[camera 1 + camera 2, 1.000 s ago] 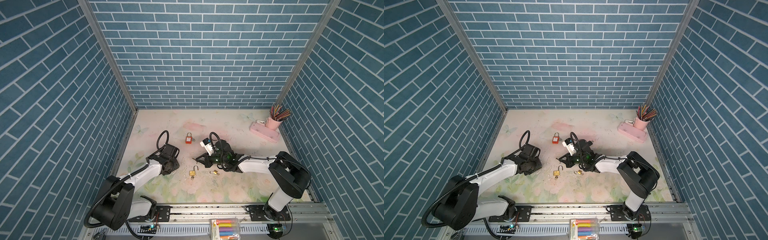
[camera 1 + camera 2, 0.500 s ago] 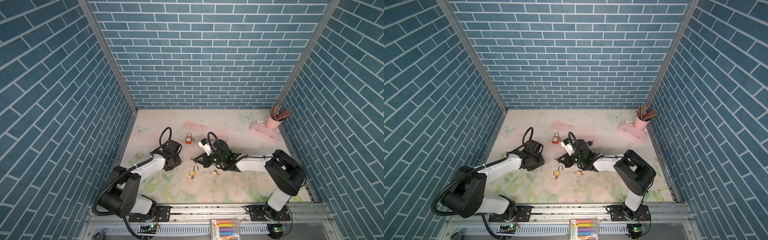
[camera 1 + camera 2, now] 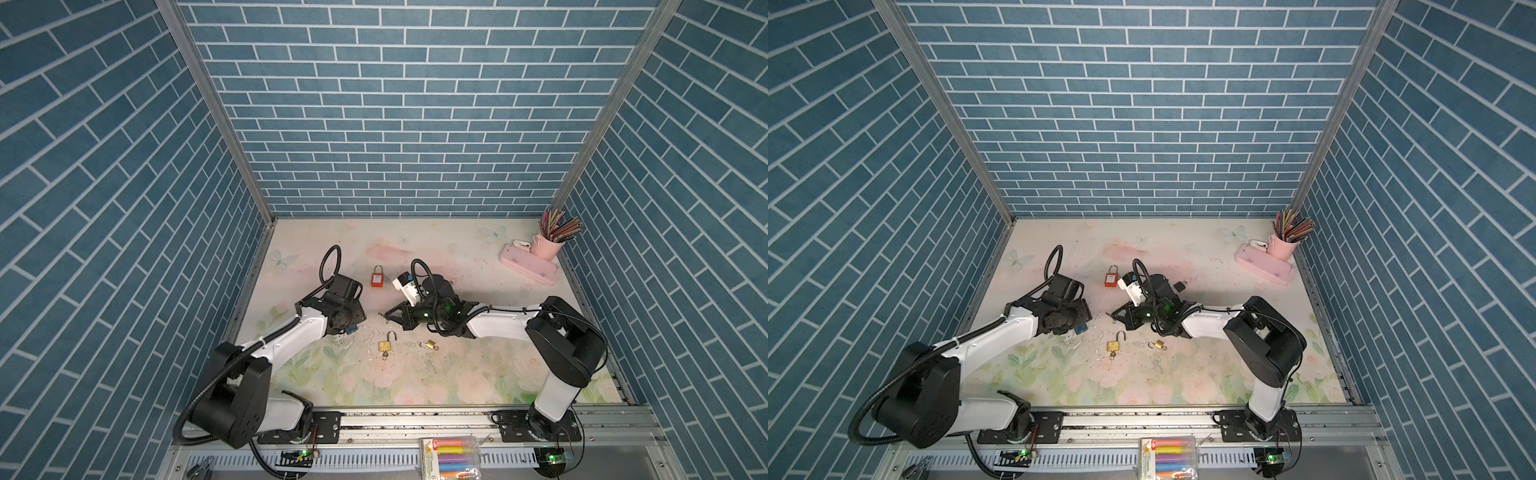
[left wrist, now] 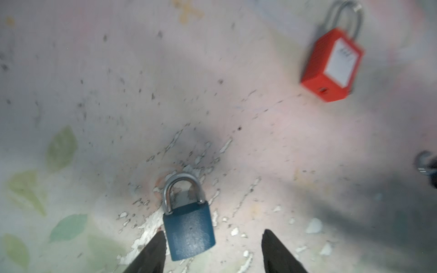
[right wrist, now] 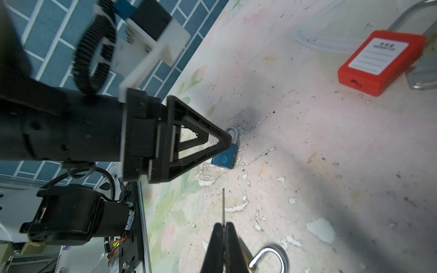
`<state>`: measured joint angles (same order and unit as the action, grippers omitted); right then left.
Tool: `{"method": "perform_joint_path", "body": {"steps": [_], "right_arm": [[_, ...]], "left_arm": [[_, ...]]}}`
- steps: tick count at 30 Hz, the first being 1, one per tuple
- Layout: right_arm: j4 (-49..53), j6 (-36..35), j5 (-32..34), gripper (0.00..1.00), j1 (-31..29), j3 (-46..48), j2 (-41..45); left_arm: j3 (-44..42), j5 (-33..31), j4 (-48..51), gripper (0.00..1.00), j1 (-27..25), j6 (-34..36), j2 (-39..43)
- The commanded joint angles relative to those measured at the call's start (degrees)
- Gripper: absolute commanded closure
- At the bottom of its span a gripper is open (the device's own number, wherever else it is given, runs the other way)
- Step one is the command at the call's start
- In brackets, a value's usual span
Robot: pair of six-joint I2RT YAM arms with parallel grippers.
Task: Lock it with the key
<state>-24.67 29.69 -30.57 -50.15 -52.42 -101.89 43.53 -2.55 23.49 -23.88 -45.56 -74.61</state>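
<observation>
A blue padlock [image 4: 189, 227] with its shackle pushed in lies flat on the floral table [image 3: 415, 382]. My left gripper [image 4: 212, 232] is open around it, and the body rests close to one finger [image 4: 151, 253] without being gripped. Both top views show the padlock [image 3: 352, 329] [image 3: 1080, 329] peeking out under that gripper [image 3: 351, 321]. My right gripper [image 5: 223, 224] is shut on a thin key [image 5: 223, 205], seen edge-on and pointing toward the blue padlock [image 5: 224, 158], a short way off. In a top view the right gripper [image 3: 388, 316] sits mid-table.
A brass padlock [image 3: 385, 345] with open shackle and a key in its base lies just in front of the grippers. A smaller brass lock [image 3: 430, 344] is to its right. Farther back lies a red padlock [image 3: 377, 277]. Back right stand a pink pencil cup [image 3: 548, 245] and a case [image 3: 528, 264].
My left gripper has opened and let go of the blue padlock, which now lies on the table. The left wrist shifted a little farther back. The right arm has barely moved.
</observation>
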Motion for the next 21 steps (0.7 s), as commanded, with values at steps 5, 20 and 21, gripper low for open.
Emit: {"method": "perform_joint_path", "body": {"steps": [5, 20, 21], "right_arm": [[6.1, -2.3, -1.8, 1.00, -0.3, -9.7, -7.1], [16.1, -5.2, -3.4, 1.00, -2.1, -27.7, -24.3], [16.3, -5.3, -3.6, 1.00, -2.2, -28.2, -24.9]], "left_arm": [[6.8, -10.9, 3.1, 0.33, 3.0, 17.3, 12.7], [-1.4, -5.0, -14.5, 0.23, 3.0, 33.4, 33.2], [-1.7, -4.5, -14.4, 0.23, 3.1, 33.6, 33.1]]}}
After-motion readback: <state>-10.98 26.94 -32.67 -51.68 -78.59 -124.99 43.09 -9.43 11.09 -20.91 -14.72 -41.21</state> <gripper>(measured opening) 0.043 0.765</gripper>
